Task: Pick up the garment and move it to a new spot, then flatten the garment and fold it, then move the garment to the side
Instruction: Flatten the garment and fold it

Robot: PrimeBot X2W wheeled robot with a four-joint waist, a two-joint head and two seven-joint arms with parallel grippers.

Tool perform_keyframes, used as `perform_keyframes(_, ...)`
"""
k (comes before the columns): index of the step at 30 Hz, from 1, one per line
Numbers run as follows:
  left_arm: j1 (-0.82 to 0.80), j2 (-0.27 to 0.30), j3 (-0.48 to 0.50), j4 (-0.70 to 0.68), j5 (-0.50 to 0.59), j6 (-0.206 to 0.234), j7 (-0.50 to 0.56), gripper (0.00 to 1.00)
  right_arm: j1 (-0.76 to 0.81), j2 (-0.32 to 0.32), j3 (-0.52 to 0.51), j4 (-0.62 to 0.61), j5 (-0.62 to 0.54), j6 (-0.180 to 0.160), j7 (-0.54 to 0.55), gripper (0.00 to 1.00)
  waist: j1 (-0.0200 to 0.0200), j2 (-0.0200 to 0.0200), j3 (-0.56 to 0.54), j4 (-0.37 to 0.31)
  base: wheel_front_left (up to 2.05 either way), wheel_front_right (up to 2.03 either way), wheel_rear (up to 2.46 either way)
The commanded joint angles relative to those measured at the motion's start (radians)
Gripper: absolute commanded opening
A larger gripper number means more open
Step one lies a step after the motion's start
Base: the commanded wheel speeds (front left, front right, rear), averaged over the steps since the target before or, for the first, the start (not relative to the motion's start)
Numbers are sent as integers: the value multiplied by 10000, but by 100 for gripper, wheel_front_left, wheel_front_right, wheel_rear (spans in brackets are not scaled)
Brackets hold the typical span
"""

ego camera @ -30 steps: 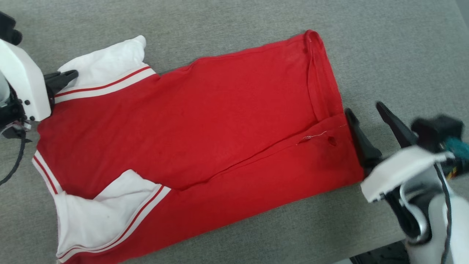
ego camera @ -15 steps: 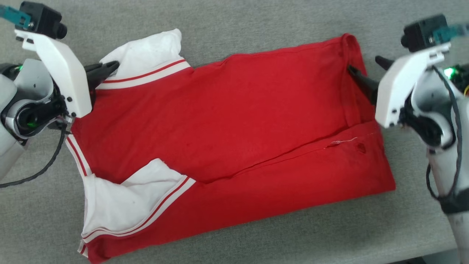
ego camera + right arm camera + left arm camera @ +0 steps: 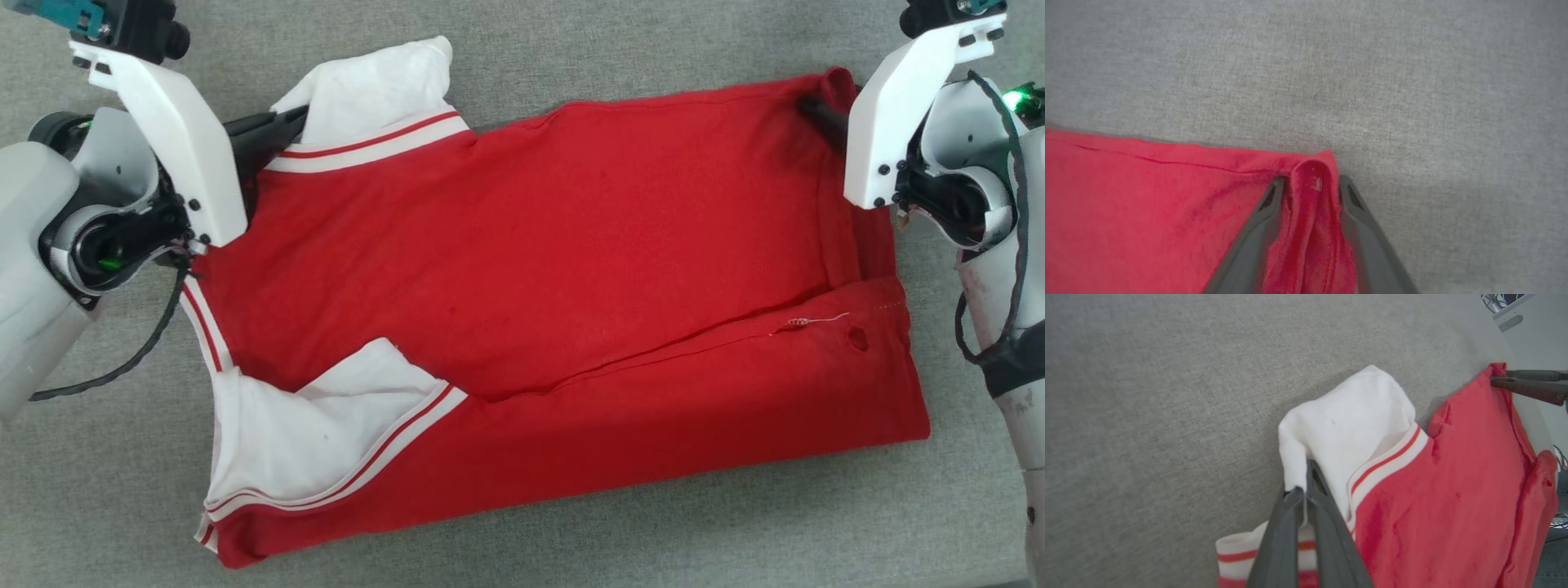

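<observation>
Soft thin knit on the garment [image 3: 555, 269], matt red, with white sleeve cloth [image 3: 371, 86] and ribbed striped trim [image 3: 367, 147]. Under it lies a grey table cover [image 3: 653, 539], felt-like, rough and dull. The fingers [image 3: 1249, 245] look like matt dark plastic; the wrist brackets [image 3: 175, 139] are smooth white plastic.

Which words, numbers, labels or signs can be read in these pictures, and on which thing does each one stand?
None can be read.
The shirt shows plain red cloth, white sleeves and striped trim, with no print or number facing up.
The grey table cover bears no writing.
</observation>
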Motion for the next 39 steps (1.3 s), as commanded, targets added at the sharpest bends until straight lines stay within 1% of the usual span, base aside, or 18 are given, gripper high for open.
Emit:
perform_keyframes(1, -163, -45, -11, -37, -45, -25, -113, 0, -33, -27, -7, 189, 73, -3, -140, 0, 0, 0, -31, 42, 0, 0, 0)
perform_keyframes(5, -87, -161, -51, -198, -124, -25, -442, 0, -89, -76, -38, 351, 235, -3, -516, 0, 0, 0, -257, 123, 0, 0, 0)
perform_keyframes(9, 84, -64, -66, -475, -136, -25, -790, 0, 149, -164, 134, 165, 453, -3, -750, 0, 0, 0, -573, 212, 0, 0, 0)
perform_keyframes(13, 412, 171, -111, -1304, -135, -25, -1413, 0, 805, -792, 393, -455, 557, -3, -954, 0, 0, 0, -1119, 466, 0, 0, 0)
perform_keyframes(16, 821, 523, -160, -2109, -79, -26, -2038, 0, 1535, -1196, 373, -1146, 646, -3, -870, 0, 0, 0, -1448, 659, 0, 0, 0)
perform_keyframes(20, 1603, 1165, -301, -3264, 113, -26, -2903, 0, 2845, -1693, 172, -2343, 780, -3, -666, 0, 0, 0, -1813, 825, 0, 0, 0)
perform_keyframes(25, 3020, 1869, -479, -4297, 246, -26, -4073, 0, 4807, -1941, -493, -3897, 888, -3, -371, 0, 0, 0, -2155, 1018, 0, 0, 0)
perform_keyframes(29, 4248, 2119, -558, -4640, 369, -26, -4781, 0, 6340, -1815, -1256, -4998, 831, -3, -180, 0, 0, 0, -2332, 1118, 0, 0, 0)
perform_keyframes(34, 5535, 2137, -457, -4694, 188, -26, -5219, 0, 7637, -1343, -2127, -5987, 707, -3, 26, 0, 0, 0, -2310, 1139, 0, 0, 0)
perform_keyframes(36, 5983, 2040, -279, -4606, 113, -26, -5263, 0, 7943, -1143, -2358, -6216, 645, -3, 55, 0, 0, 0, -2274, 1148, 0, 0, 0)
perform_keyframes(37, 6328, 1889, -9, -4363, 187, -26, -5271, 0, 8118, -968, -2493, -6292, 575, -3, 77, 0, 0, 0, -2244, 1171, 0, 0, 0)
perform_keyframes(39, 6615, 1607, 57, -4158, 383, -26, -5275, 0, 8121, -858, -2547, -6201, 531, -3, -83, 0, 0, 0, -2210, 1180, 0, 0, 0)
